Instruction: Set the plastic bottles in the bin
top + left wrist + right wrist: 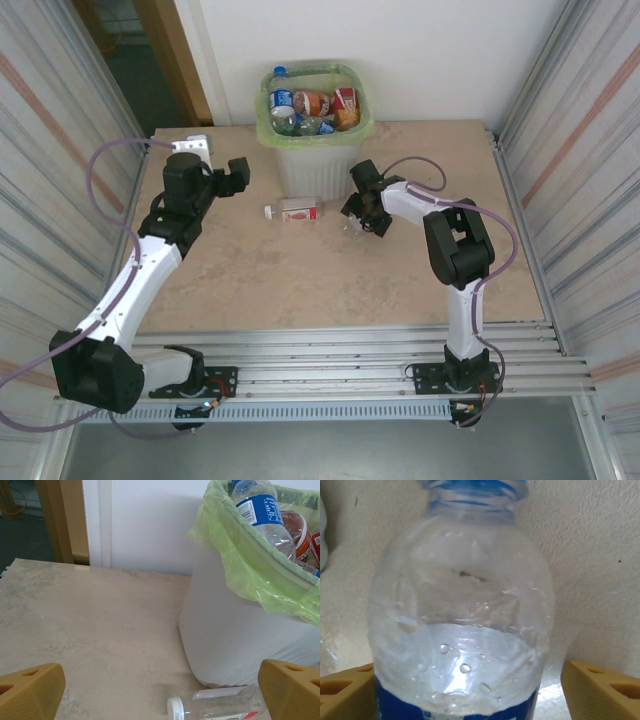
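Observation:
A clear plastic bottle [462, 630] with a blue label and blue neck ring lies on the table between the fingers of my right gripper [470, 692]. That gripper is open: the left finger is at the bottle's side and a gap shows beside the right finger [600, 687]. From above, the right gripper [357, 222] is low on the table, right of a second clear bottle [295, 211] with a white cap and red label. That bottle [215, 707] also lies at the foot of the bin [240, 645]. My left gripper [160, 695] is open and holds nothing.
The bin [312, 150] stands at the table's far middle, lined with a green bag and holding several bottles, a blue-labelled one [260, 510] on top. The left gripper [235, 175] hovers left of it. Corrugated walls close both sides.

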Tool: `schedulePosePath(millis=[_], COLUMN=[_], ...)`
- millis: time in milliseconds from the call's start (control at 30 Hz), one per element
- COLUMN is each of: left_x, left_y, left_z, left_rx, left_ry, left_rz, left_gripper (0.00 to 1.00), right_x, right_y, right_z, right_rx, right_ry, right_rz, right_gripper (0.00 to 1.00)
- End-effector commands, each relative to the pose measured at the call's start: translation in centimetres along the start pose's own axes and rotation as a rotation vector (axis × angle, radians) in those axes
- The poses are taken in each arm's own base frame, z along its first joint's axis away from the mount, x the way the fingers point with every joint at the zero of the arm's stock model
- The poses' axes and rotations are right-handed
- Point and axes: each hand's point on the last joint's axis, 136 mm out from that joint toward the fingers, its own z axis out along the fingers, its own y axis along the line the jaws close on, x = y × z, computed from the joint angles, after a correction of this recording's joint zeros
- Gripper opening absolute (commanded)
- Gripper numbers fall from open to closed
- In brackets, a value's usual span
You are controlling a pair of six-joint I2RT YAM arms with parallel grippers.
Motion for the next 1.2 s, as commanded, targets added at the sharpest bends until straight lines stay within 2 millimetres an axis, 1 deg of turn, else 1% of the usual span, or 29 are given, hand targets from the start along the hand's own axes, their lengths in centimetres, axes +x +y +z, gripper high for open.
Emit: schedulePosePath(millis=[0, 67, 133, 267, 367, 433, 567, 633, 733, 800, 900, 1000, 1067, 1100, 1167], left_x=[-0.7, -0.8, -0.8, -0.8, -0.6, -0.7, -0.5, -0.6, -0.8, -0.7, -0.8, -0.9, -1.0, -1.0, -1.0], left_y=[0.0, 0.1, 0.2, 0.2, 0.2, 0.3, 0.3, 0.2, 0.2, 0.2, 0.2, 0.1, 0.0, 0.0, 0.0], left_z=[0.0, -0.2, -0.3, -0.4, -0.4, -0.4, -0.4, -0.4, -0.5, -0.6, -0.6, -0.7, -0.7, -0.8, -0.8], left_rx=[0.009, 0.004, -0.002, 0.000, 0.001, 0.000, 0.002, 0.003, 0.004, 0.003, 0.004, 0.010, 0.014, 0.016, 0.016], left_ry=[-0.027, -0.031, -0.033, -0.035, -0.032, -0.034, -0.032, -0.033, -0.037, -0.038, -0.039, -0.037, -0.038, -0.036, -0.034], left_rz=[-0.021, -0.020, -0.019, -0.019, -0.020, -0.020, -0.022, -0.021, -0.021, -0.021, -0.025, -0.030, -0.031, -0.031, -0.030], left_gripper=[0.99, 0.99, 0.99, 0.99, 0.99, 0.99, 0.99, 0.99, 0.99, 0.99, 0.99, 0.99, 0.99, 0.99, 0.99], right_x=[1.8, 1.6, 1.3, 0.1, -1.1, -2.1, -4.3, -5.5, -7.1, -8.0, -9.1, -10.0, -10.6, -11.1, -11.7], right_y=[-1.6, -1.7, -1.9, -2.7, -3.3, -3.7, -4.2, -3.9, -2.6, -1.2, 0.9, 3.1, 4.6, 5.3, 6.9], right_z=[-0.4, -0.9, -1.8, -4.6, -7.6, -10.0, -15.5, -18.5, -23.0, -26.1, -29.5, -31.9, -32.9, -33.8, -34.7], right_rx=[0.052, 0.053, 0.061, 0.079, 0.097, 0.104, 0.112, 0.096, 0.034, -0.024, -0.101, -0.180, -0.221, -0.241, -0.272], right_ry=[0.052, 0.038, 0.014, -0.058, -0.135, -0.191, -0.324, -0.391, -0.485, -0.540, -0.603, -0.638, -0.652, -0.668, -0.685], right_rz=[-0.014, -0.024, -0.036, -0.059, -0.079, -0.091, -0.118, -0.146, -0.207, -0.256, -0.326, -0.388, -0.424, -0.437, -0.471], right_gripper=[0.76, 0.69, 0.61, 0.52, 0.49, 0.48, 0.47, 0.47, 0.48, 0.49, 0.49, 0.50, 0.50, 0.50, 0.50])
